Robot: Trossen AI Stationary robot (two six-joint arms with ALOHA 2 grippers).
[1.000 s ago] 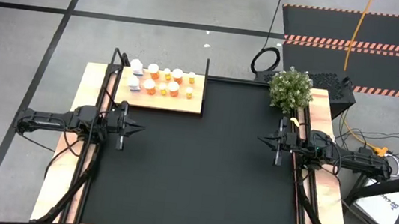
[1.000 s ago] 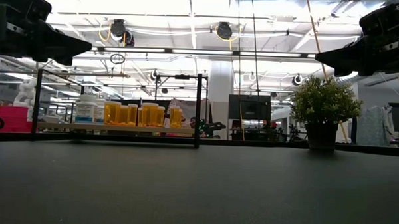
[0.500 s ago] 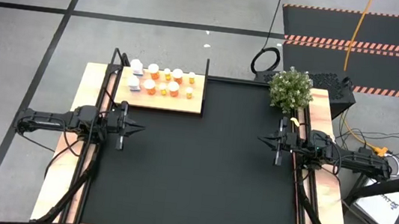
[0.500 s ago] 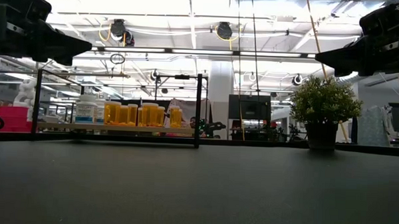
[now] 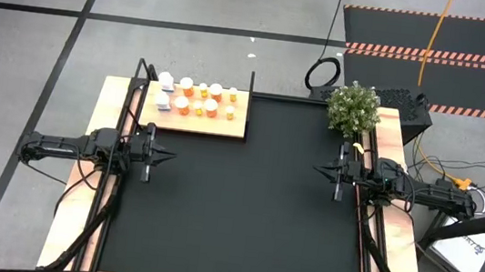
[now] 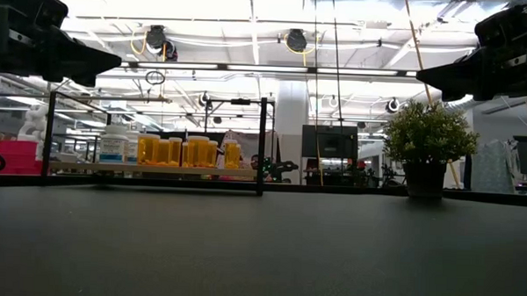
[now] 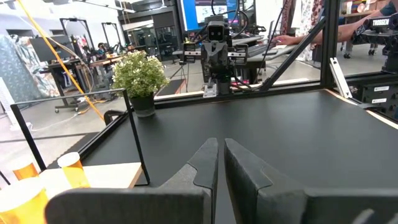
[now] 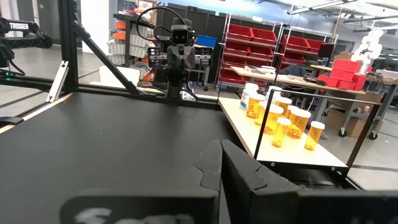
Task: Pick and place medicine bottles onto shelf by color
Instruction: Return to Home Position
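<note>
Closest in: wide black mat (image 5: 241, 227) over the bench (image 5: 76, 218). Halfway back, at the mat's left edge: left gripper (image 5: 170, 156), pointing inward, fingers (image 7: 205, 165) pressed close together, holding nothing. Straight across at the right edge: right gripper (image 5: 316, 170), fingers closed the same way, holding nothing too. Both well apart from the bottles. Farther back, in the far left corner: the shelf (image 5: 229, 131), a flat light-wood board with thin black posts (image 6: 262, 146) at its edges. On the board: the medicine bottles (image 5: 199, 100), all standing up in two short rows. At the left end, two white ones (image 5: 165, 80); to their right, orange ones with white caps. In the far right corner: small green plant (image 5: 353, 107) in a dark pot, well apart from the shelf. Past the bench: grey floor (image 5: 239, 7) and an orange cable (image 5: 434, 34).
</note>
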